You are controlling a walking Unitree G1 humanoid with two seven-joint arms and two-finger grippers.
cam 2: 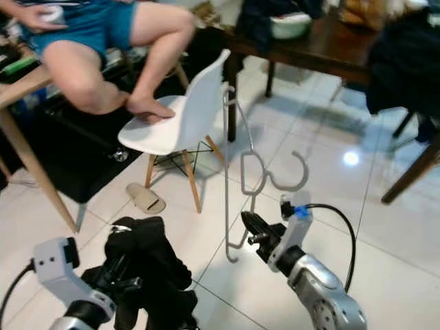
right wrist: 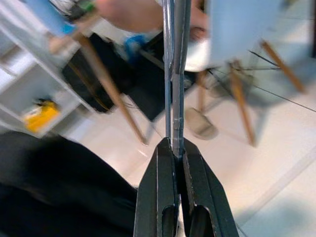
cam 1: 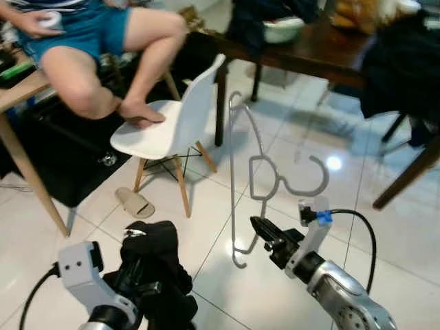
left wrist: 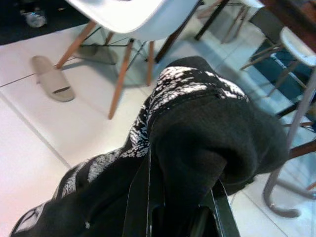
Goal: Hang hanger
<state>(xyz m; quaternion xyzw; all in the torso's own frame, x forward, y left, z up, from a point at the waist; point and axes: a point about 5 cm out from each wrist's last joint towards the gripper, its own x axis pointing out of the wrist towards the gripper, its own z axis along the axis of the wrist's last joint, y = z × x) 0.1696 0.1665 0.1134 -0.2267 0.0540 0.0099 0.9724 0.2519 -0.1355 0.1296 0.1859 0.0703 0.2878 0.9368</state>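
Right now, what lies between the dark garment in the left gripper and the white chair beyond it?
In the left eye view, bare white floor tile separates the dark garment from the white chair, with a beige slipper lying on it near the chair's legs.

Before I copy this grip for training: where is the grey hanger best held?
Hold the grey hanger as the right gripper does now: on the sloping shoulder bar between the central loop and the lower bend, jaws closing across the bar from the robot's side. The hook at the other end stays free.
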